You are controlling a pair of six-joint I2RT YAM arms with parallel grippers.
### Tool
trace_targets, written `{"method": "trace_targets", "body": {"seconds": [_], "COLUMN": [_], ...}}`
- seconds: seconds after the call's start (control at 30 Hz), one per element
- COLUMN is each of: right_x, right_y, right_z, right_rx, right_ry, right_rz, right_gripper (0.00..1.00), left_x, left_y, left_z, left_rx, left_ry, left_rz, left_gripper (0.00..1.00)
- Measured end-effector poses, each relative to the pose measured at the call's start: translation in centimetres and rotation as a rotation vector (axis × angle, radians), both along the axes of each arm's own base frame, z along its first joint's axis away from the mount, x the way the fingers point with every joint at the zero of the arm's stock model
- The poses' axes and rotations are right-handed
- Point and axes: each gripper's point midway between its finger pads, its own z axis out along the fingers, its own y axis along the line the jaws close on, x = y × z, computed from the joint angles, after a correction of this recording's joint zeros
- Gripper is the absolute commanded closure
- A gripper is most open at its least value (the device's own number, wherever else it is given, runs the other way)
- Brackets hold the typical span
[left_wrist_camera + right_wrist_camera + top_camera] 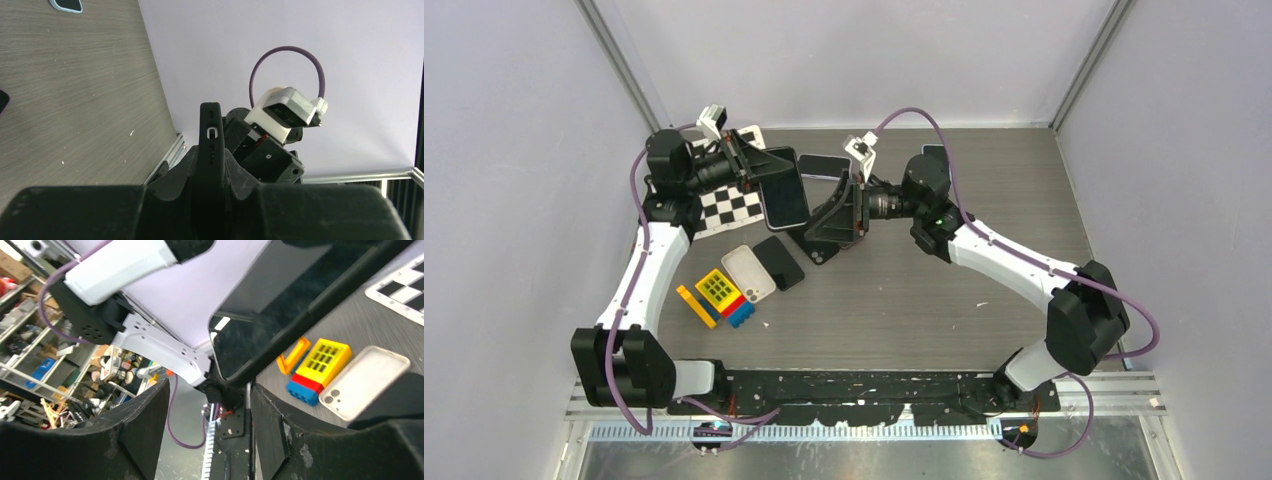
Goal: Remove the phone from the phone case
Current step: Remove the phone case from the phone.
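Black phone case (211, 125) edge pinched, left tool (212, 167).

One overhead — two wrist close-ups

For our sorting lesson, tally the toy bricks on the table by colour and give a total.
Orange brick: 1
Yellow brick: 1
Red brick: 1
Blue brick: 2
Total: 5
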Motion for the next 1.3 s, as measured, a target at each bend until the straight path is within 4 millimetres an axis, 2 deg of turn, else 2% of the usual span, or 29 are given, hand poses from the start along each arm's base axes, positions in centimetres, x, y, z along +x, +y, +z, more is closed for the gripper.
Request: {"method": "trace_targets", "body": {"seconds": [0.13, 0.3, 0.37, 0.4, 0.47, 0.67, 1.0, 1.1, 1.3], "right_x": [-0.4, 0.2, 0.4, 0.4, 0.4, 0.9, -0.5, -0.9, -1.3], "right_y": [0.3, 0.8, 1.0, 1.0, 1.0, 1.4, 1.8, 2.0, 2.4], "right_z": [1.7, 1.3, 1.2, 1.3, 1.4, 0.7, 1.5, 0.9, -0.9], "right_rx": [0.064, 0.081, 0.085, 0.088, 0.09, 0.058, -0.041, -0.073, -0.15], "right_ry": [0.017, 0.072, 0.086, 0.092, 0.1, 0.158, -0.055, -0.102, -0.186], "right_rz": [0.04, 0.046, 0.043, 0.041, 0.041, 0.023, -0.012, -0.011, -0.021], "right_gripper": [0.4, 0.58, 0.68, 0.8, 0.96, 0.99, 0.99, 0.99, 0.99], "left_x": [-0.4, -0.9, -1.2, -1.4, -1.7, -2.0, -2.5, -2.7, -2.5], "left_y": [-0.1, 0.0, -0.1, -0.1, -0.1, -0.1, -0.4, -0.5, -0.9], "left_z": [0.1, 0.6, 0.7, 0.8, 1.0, 1.9, 2.0, 1.5, -0.8], "left_rx": [-0.003, -0.003, -0.004, -0.004, -0.005, -0.007, -0.077, -0.083, -0.086], "left_ry": [-0.002, -0.03, -0.038, -0.045, -0.056, -0.118, -0.028, -0.007, 0.07], "left_rz": [-0.01, -0.019, -0.026, -0.033, -0.041, -0.048, -0.107, -0.128, -0.153], "left_gripper": [1.0, 1.0, 1.0, 1.0, 1.0, 1.0, 1.0, 1.0, 1.0]}}
